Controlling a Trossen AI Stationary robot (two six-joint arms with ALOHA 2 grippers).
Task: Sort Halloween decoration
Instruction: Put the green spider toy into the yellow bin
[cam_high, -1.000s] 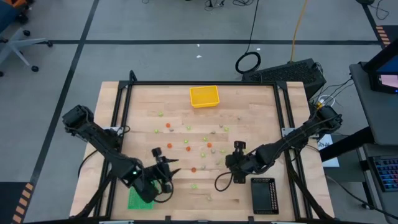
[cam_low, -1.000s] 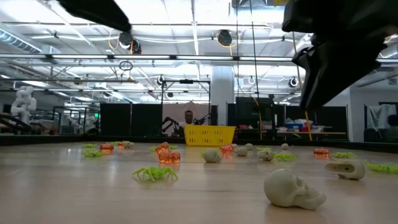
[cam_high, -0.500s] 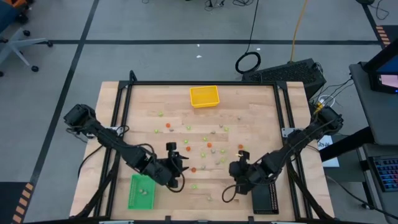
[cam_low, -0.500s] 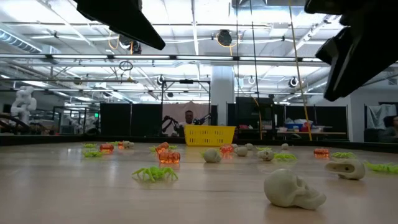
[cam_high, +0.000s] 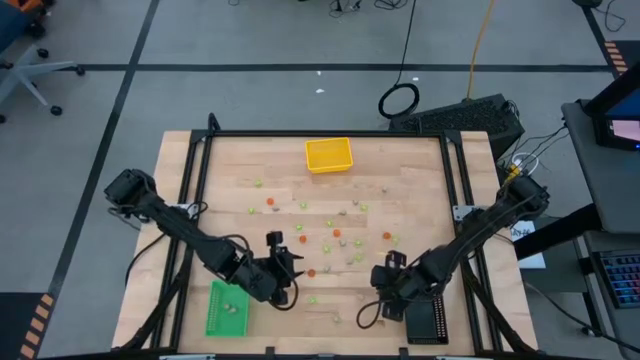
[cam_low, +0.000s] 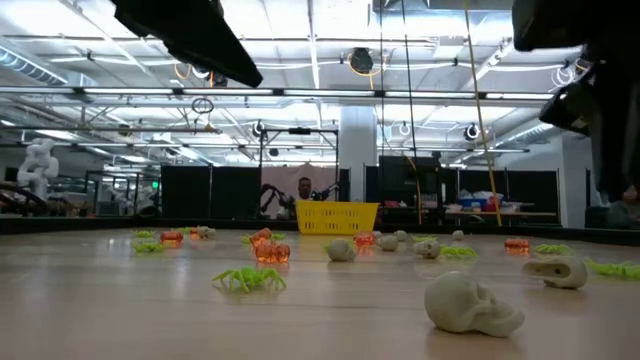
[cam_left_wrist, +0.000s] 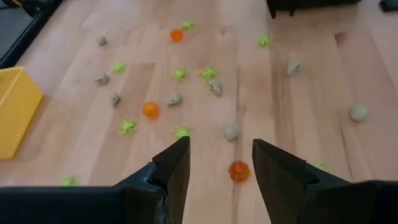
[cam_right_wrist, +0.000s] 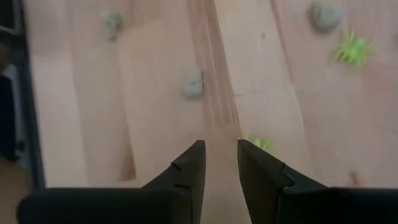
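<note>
Tiny Halloween decoration pieces, orange, light green and beige-grey, lie scattered over the middle of the wooden table (cam_high: 330, 238). The low view shows a green spider (cam_low: 248, 280) and a pale skull (cam_low: 470, 305) close up. My left gripper (cam_high: 293, 266) hovers open right of the green tray (cam_high: 228, 308). An orange piece (cam_left_wrist: 239, 170) lies on the wood just beyond its fingertips (cam_left_wrist: 219, 158). My right gripper (cam_high: 386, 274) hovers open beside the black tray (cam_high: 425, 315), with a green piece (cam_right_wrist: 258, 144) near one fingertip. Neither gripper holds anything.
The yellow tray (cam_high: 329, 154) sits at the table's far edge, in the middle. The green tray holds a few small pieces. A black frame (cam_high: 200, 180) borders the table. Both arms hang over the near half, and cables loop beneath them.
My left arm has swung off the green tray toward the table's middle, so the tray now shows in full. My right gripper has moved toward the near edge and the black tray. The pieces on the table have stayed where they were.
</note>
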